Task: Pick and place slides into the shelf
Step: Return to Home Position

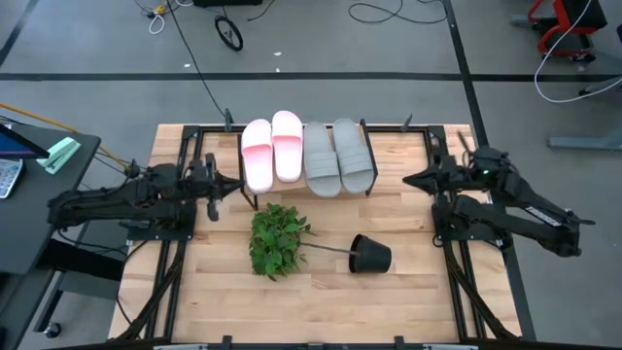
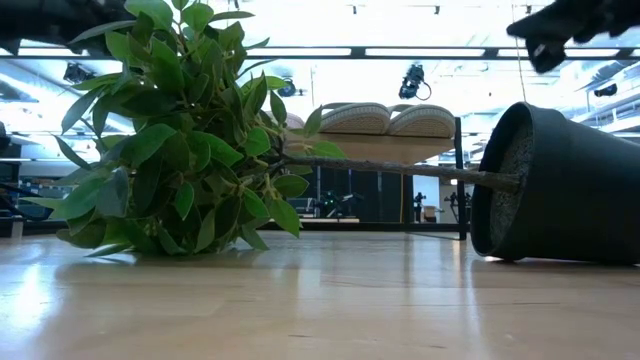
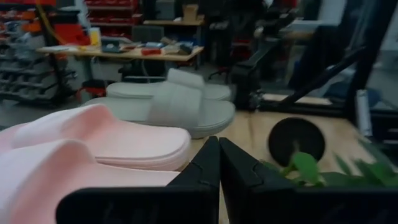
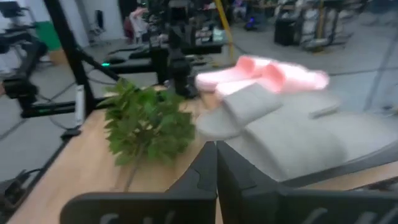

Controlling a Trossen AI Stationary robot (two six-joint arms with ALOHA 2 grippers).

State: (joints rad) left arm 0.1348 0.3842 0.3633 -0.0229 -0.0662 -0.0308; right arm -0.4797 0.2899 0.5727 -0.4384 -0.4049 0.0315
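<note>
Two pale pink slides (image 1: 271, 150) and two grey slides (image 1: 336, 156) lie side by side on the shelf (image 1: 362, 190) at the table's far middle, soles down. My left gripper (image 1: 236, 186) hangs shut just left of the pink pair, touching nothing. My right gripper (image 1: 408, 179) hangs shut to the right of the grey pair, also free. The left wrist view shows the pink slides (image 3: 93, 146) close by and the grey ones (image 3: 174, 102) beyond the shut fingers (image 3: 219, 163). The right wrist view shows the grey slides (image 4: 280, 127) nearer, pink ones (image 4: 261, 73) farther, past shut fingers (image 4: 216, 163).
A black plant pot (image 1: 370, 255) lies tipped on its side in the table's middle, its leafy plant (image 1: 276, 239) spread toward the left. Black frame rails (image 1: 171, 262) run along the left and right sides. Bare wood lies toward the near edge (image 1: 311, 311).
</note>
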